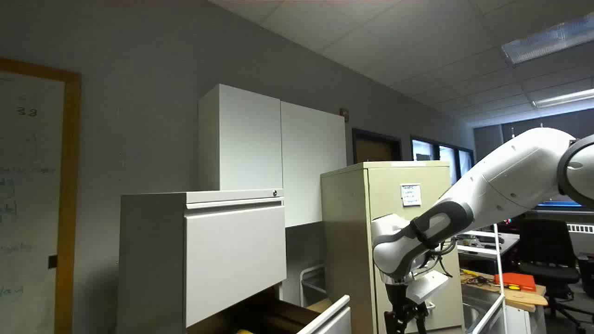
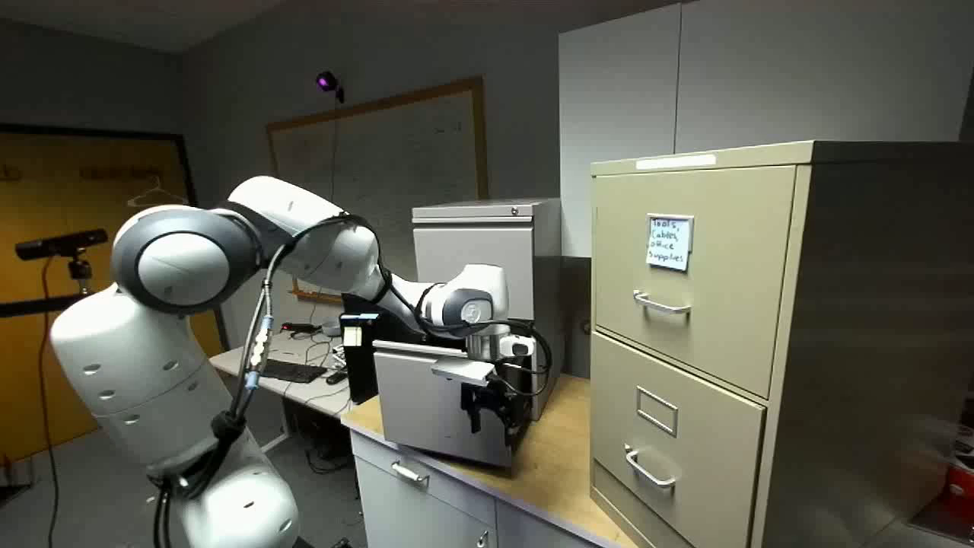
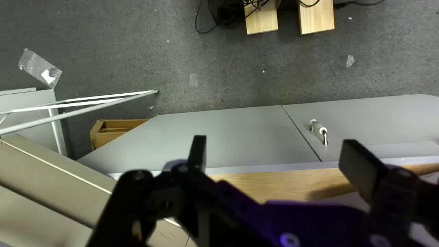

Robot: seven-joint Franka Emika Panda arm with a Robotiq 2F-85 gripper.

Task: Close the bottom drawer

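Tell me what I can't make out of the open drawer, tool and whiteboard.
Bottom drawer: lower front cut off by picture's bottom edge, in an exterior view.
Its inside: hidden by drawer front, in an exterior view.
Tool: blurred close-up in the wrist view.
Whiteboard writing: mostly too faint in both exterior views.

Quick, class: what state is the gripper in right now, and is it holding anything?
Gripper: open, jaws wide apart, holding nothing.

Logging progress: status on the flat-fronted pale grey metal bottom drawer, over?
Black two-finger gripper open. Bottom drawer pulled out. Yellow object, shape unclear, partly visible inside; can't tell if it obstructs.
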